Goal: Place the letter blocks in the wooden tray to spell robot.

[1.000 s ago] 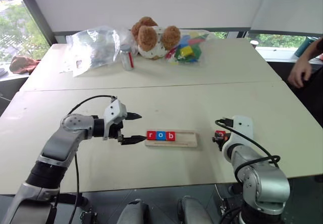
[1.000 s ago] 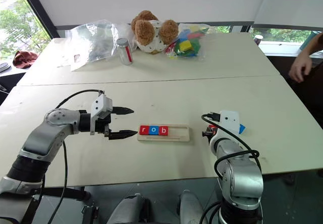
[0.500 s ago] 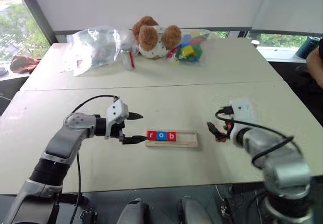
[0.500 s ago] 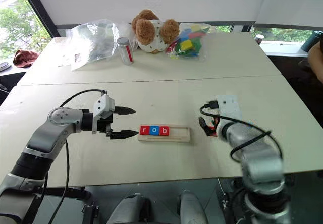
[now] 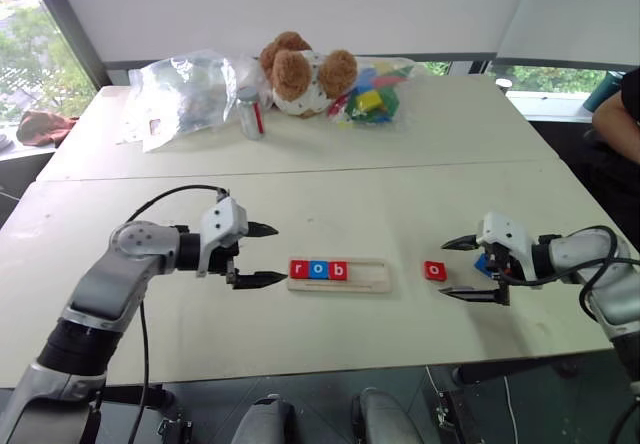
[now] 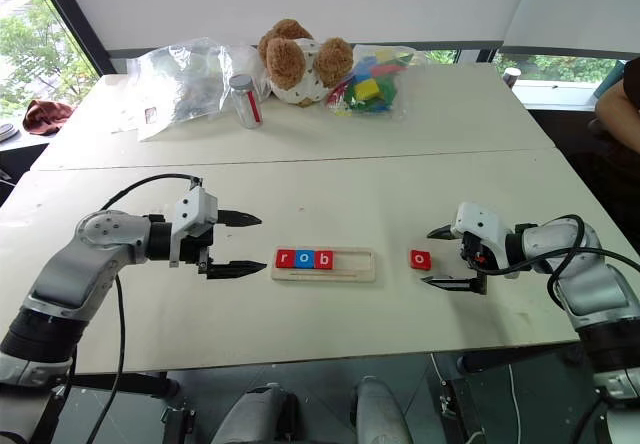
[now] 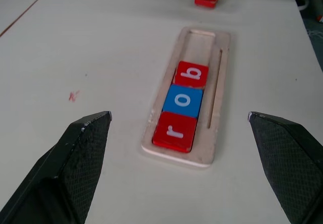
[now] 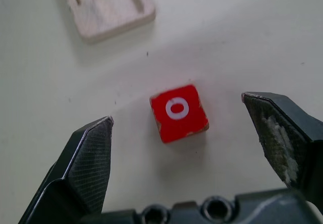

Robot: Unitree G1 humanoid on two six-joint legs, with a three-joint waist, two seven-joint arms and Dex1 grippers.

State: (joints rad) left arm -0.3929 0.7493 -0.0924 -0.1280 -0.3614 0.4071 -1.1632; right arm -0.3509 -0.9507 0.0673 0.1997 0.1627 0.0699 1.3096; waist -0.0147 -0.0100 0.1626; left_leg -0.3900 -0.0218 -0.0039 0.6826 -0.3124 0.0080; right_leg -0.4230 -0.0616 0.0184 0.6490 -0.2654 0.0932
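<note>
The wooden tray (image 5: pixel 368 276) lies mid-table with three letter blocks in its groove: red r (image 7: pixel 175 130), blue o (image 7: pixel 183 101), red b (image 7: pixel 192 74). Its right part is bare. A red o block (image 5: pixel 434 270) lies flat on the table just right of the tray. My right gripper (image 5: pixel 447 268) is open just right of that block, with its fingers (image 8: pixel 83 158) spread to either side and not touching it. A bit of blue (image 5: pixel 482 261) shows behind this gripper. Left of the tray's r end my left gripper (image 5: pixel 272 254) is open and holds nothing.
On the far table sit a teddy bear (image 5: pixel 300 72), clear plastic bags (image 5: pixel 185 94), a small jar (image 5: pixel 251 114) and a bag of coloured toy blocks (image 5: pixel 372 94). A person's arm (image 5: pixel 615 114) shows at the right edge. A seam (image 5: pixel 300 172) joins the two tables.
My right gripper opened and let go of the red o block, which now lies on the table. The right arm swung out to the right and rolled. The left arm stayed put.
</note>
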